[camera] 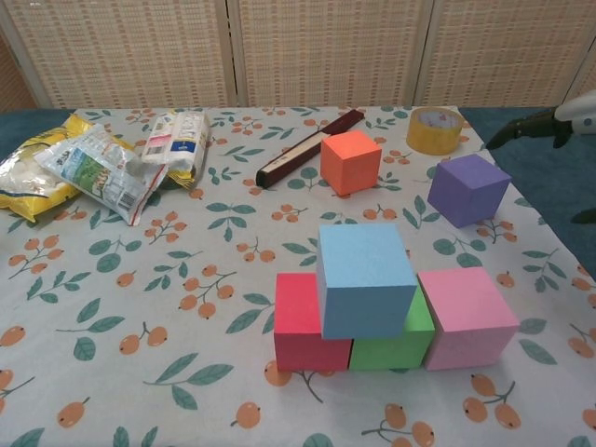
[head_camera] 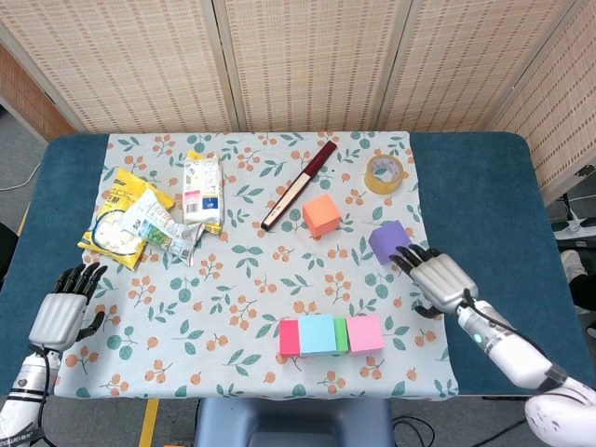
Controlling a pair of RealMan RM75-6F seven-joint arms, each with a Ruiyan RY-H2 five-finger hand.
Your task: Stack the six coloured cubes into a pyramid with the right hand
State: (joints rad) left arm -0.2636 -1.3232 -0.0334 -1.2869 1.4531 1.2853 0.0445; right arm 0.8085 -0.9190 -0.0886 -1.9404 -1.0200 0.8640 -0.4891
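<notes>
Near the table's front, a red cube, a green cube and a pink cube form a row, with a light blue cube resting on top over the red and green ones. The same stack shows in the head view, led by the light blue cube. An orange cube and a purple cube lie loose farther back. My right hand hovers open just right of the purple cube, its fingertips near it without holding it. My left hand hovers open at the left table edge.
Snack packets lie at the back left beside a white packet. A folded dark red fan and a roll of yellow tape sit behind the loose cubes. A floral cloth covers the blue table.
</notes>
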